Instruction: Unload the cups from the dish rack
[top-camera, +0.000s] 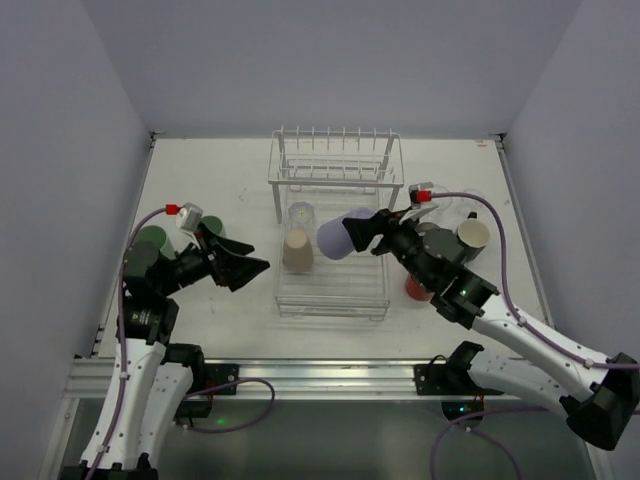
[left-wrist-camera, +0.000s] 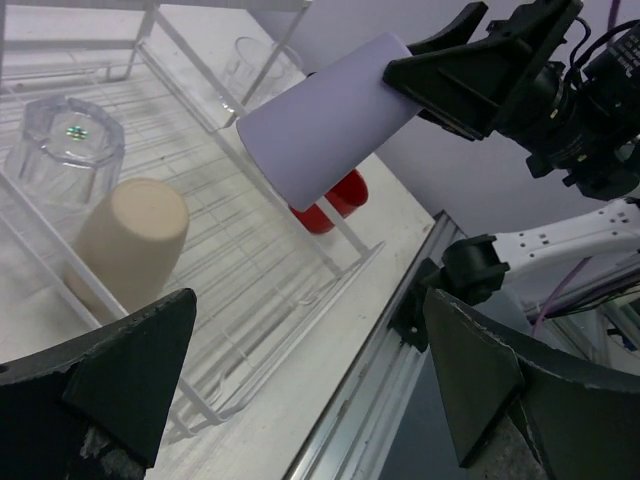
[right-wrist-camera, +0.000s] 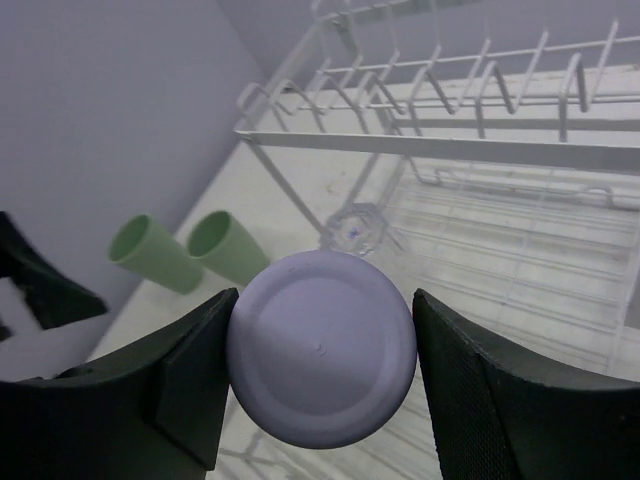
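Observation:
The white wire dish rack (top-camera: 330, 300) stands mid-table. My right gripper (top-camera: 358, 232) is shut on a lavender cup (top-camera: 336, 237), holding it on its side above the rack's right half; its base fills the right wrist view (right-wrist-camera: 320, 345) between both fingers. A tan cup (top-camera: 298, 250) stands upside down in the rack, with a clear cup (top-camera: 301, 214) behind it. My left gripper (top-camera: 258, 255) is open and empty, just left of the rack. The left wrist view shows the lavender cup (left-wrist-camera: 325, 130), the tan cup (left-wrist-camera: 130, 245) and the clear cup (left-wrist-camera: 65, 145).
Two pale green cups (top-camera: 148, 248) stand at the table's left, also in the right wrist view (right-wrist-camera: 190, 252). A red cup (top-camera: 416, 288) and a tan cup (top-camera: 473, 235) stand right of the rack. Walls close in three sides.

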